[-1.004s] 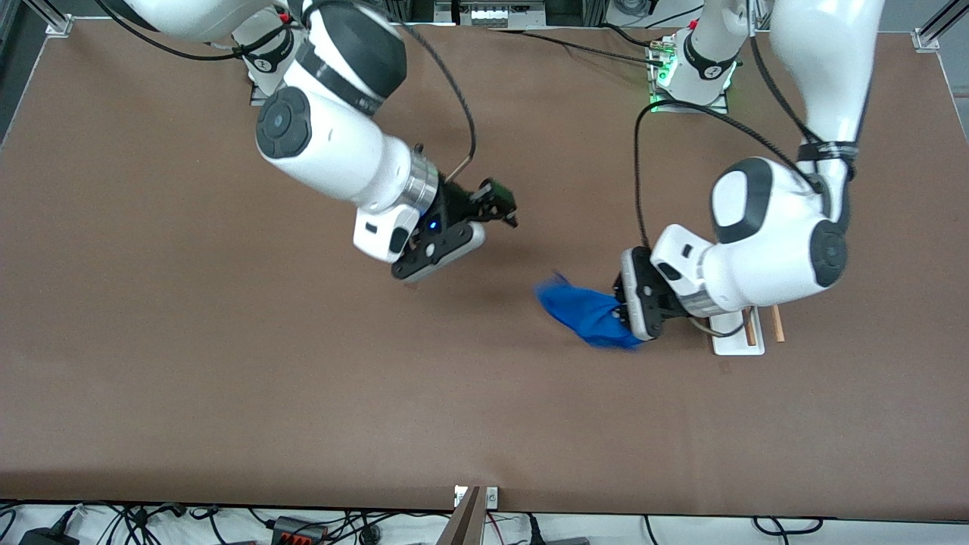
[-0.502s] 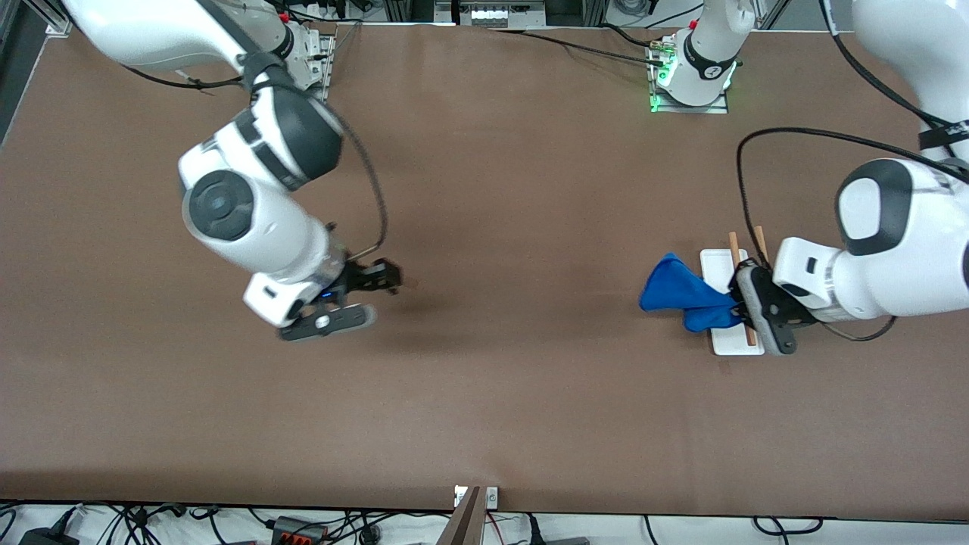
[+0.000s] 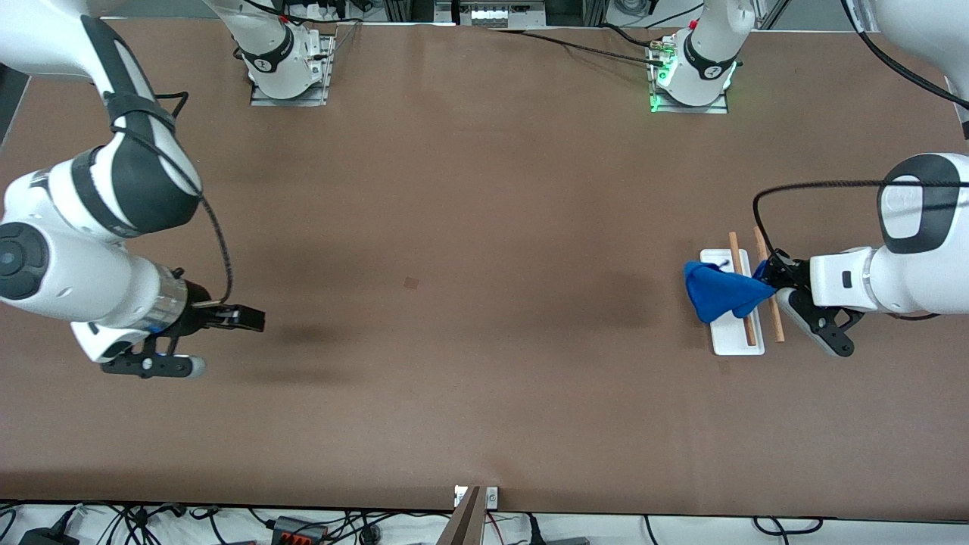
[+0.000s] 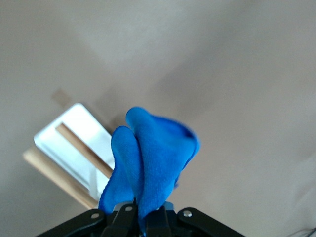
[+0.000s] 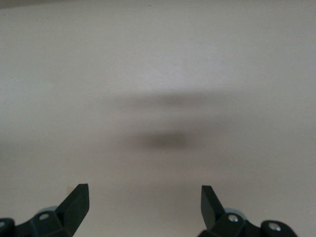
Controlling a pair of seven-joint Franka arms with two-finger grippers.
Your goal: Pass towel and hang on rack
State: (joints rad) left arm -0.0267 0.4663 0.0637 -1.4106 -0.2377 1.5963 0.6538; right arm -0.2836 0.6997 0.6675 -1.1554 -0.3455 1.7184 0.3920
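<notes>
- Since the towel [image 3: 719, 297] is carried by the left arm alone, the passing looks done, and the step in hand is judged to be the hanging.
- Right gripper [image 3: 250, 319]: over bare table [image 3: 469, 378] at the right arm's end, fingers spread wide with nothing between them (the right wrist view shows only table under them); this arm is still moving away.
- Left gripper [image 3: 768, 281]: above the rack [image 3: 738, 333], clamped tight on one end of the blue towel; in the left wrist view the cloth rises bunched from between the fingertips.
- Towel: its free part droops over the rack's white base and across the rods; whether it touches a rod cannot be told.
- Rack: stands toward the left arm's end of the table, its two wooden rods [image 3: 764, 284] side by side.
- Next move, as a judgement: lay the cloth's middle across the rods, then release.
</notes>
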